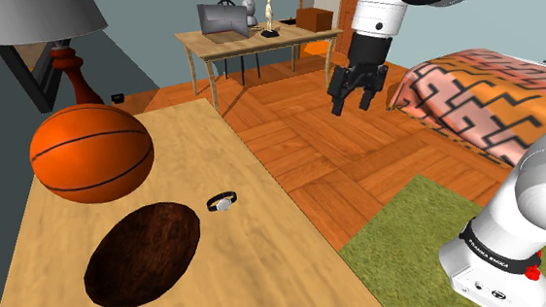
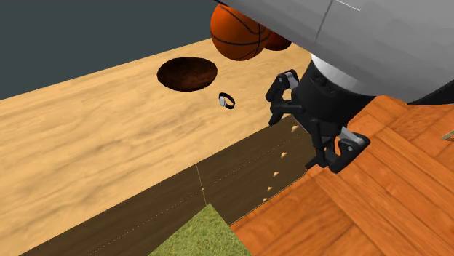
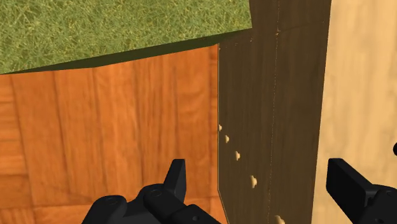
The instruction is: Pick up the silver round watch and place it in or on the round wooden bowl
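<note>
Above floor point(image 1: 311, 165) beside table point(image 1: 268, 270), gripper point(image 1: 354, 106) hangs pointing down (jaws apart), watch point(image 1: 222, 202) untouched.

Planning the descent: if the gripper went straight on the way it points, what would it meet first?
Probably the table's dark side panel, centred ahead of the open gripper; depth is unclear, so perhaps the wooden floor beside it.

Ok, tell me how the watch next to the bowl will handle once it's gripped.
The watch looks small and thin, so it is probably light. Its dark strap curls into a loop, so it may flex or squash when squeezed. It lies on the smooth table, so it would more likely slide than roll if nudged.
</note>
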`<move>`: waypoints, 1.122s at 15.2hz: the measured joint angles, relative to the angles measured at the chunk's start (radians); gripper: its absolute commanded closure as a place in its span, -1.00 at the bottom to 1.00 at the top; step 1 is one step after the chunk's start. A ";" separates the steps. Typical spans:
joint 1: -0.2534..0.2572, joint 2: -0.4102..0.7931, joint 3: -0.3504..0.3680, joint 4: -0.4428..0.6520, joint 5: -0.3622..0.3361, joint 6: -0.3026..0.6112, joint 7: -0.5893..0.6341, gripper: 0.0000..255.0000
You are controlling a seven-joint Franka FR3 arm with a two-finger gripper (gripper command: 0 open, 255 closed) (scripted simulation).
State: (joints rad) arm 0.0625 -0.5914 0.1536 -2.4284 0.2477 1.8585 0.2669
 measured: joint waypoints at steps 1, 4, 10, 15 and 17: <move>0.005 0.031 0.015 0.012 0.009 0.020 0.016 -1.00; 0.021 0.098 0.057 0.024 0.037 0.078 0.061 -1.00; 0.047 0.298 0.150 0.109 0.063 0.205 0.168 -1.00; 0.067 0.485 0.213 0.211 0.044 0.297 0.263 -1.00; 0.077 0.554 0.231 0.254 0.029 0.326 0.302 -1.00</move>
State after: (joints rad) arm 0.1398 -0.0370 0.3846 -2.1744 0.2764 2.1846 0.5687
